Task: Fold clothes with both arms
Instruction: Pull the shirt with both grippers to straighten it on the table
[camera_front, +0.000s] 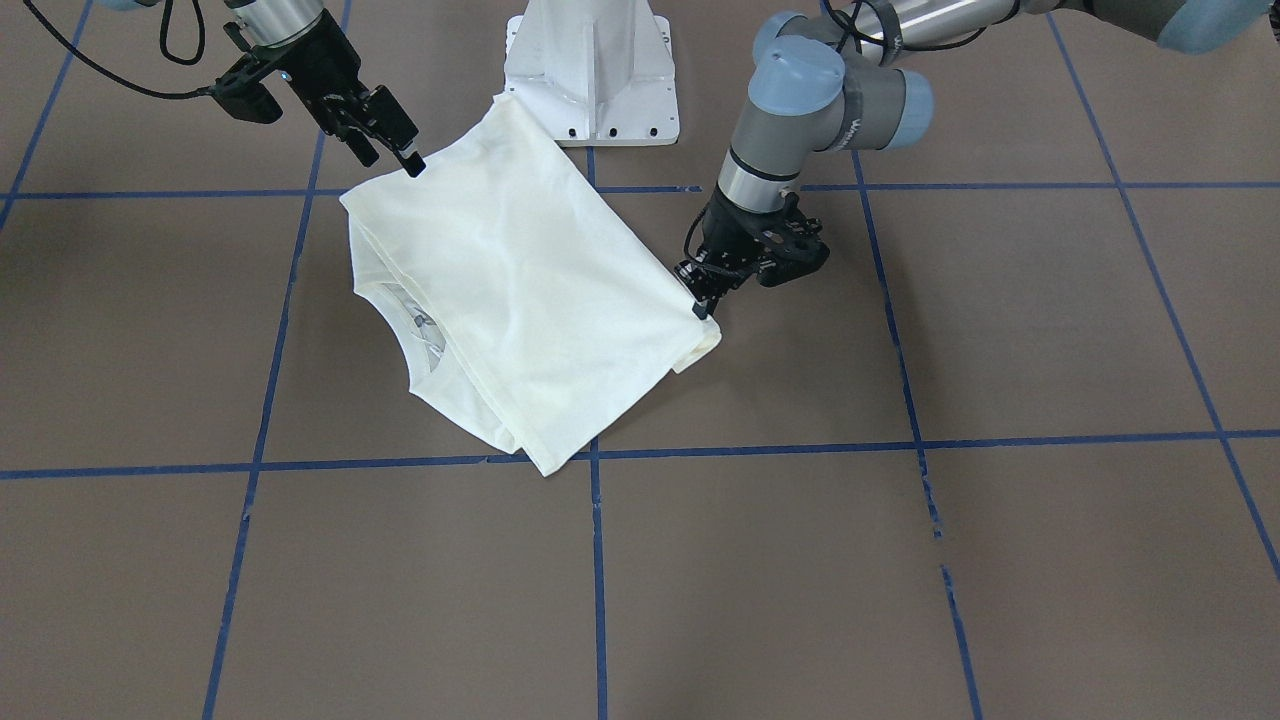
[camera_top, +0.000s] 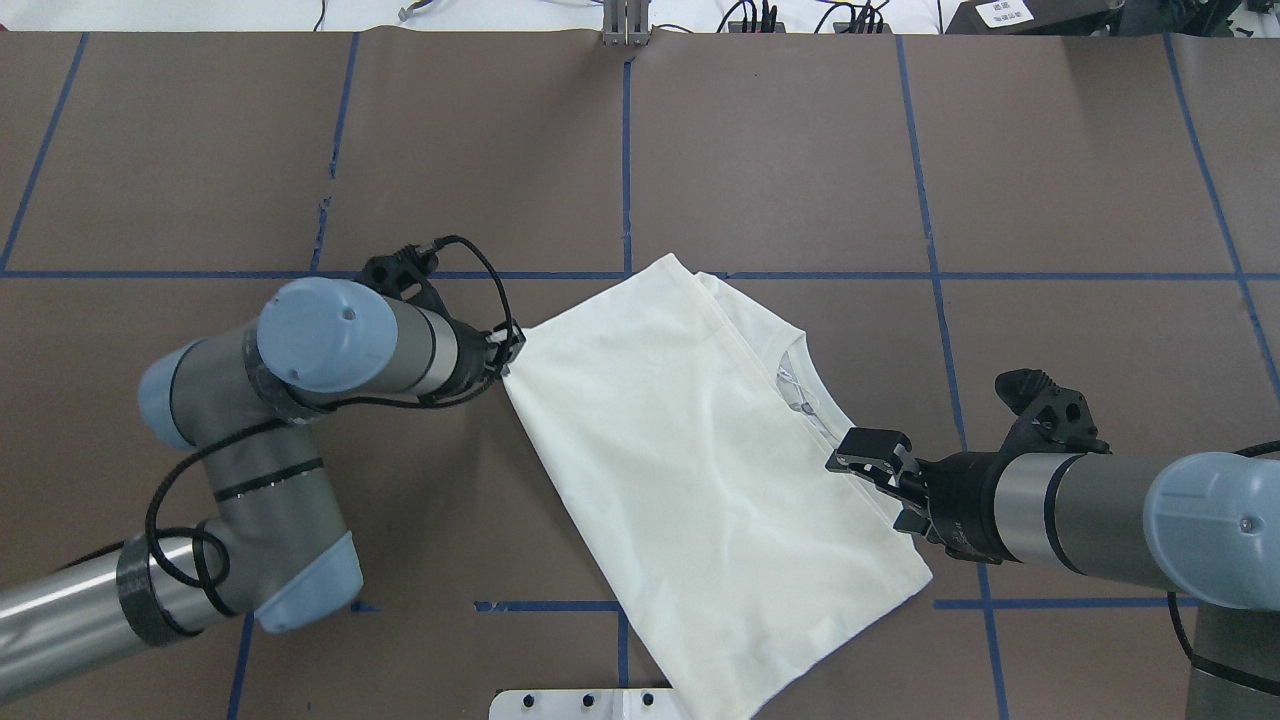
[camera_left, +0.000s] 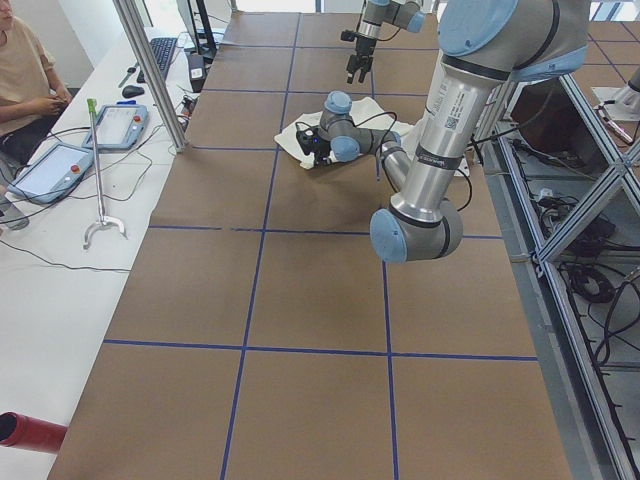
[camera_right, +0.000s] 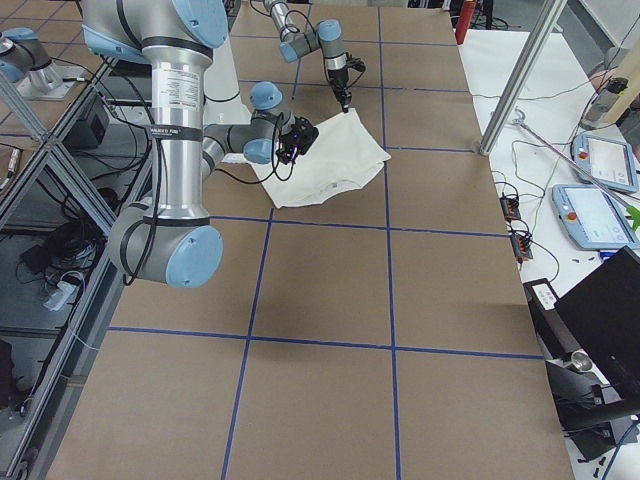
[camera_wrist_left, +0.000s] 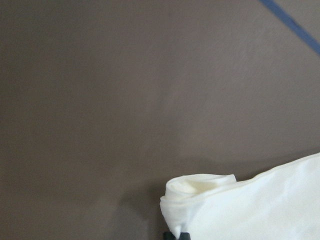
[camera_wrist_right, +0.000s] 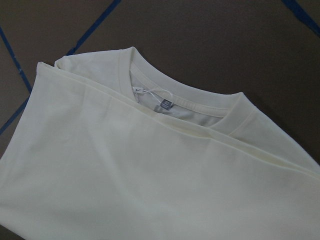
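The cream T-shirt (camera_front: 520, 290) lies folded on the brown table, collar (camera_wrist_right: 170, 100) and label showing, the cat print hidden. It also shows in the overhead view (camera_top: 700, 450). My left gripper (camera_front: 705, 303) is low at the shirt's side corner and looks shut on the rolled cloth edge (camera_wrist_left: 200, 187). In the overhead view the left gripper (camera_top: 512, 350) touches that corner. My right gripper (camera_front: 395, 155) is open and empty, raised above the shirt's opposite edge near the collar. It also shows in the overhead view (camera_top: 865, 455).
The white pedestal base (camera_front: 592, 70) stands just behind the shirt. Blue tape lines (camera_front: 597, 560) cross the table. A seated operator (camera_left: 25, 80) and control pendants (camera_left: 110, 125) are beside the table's far long edge, with a metal post (camera_left: 150, 70).
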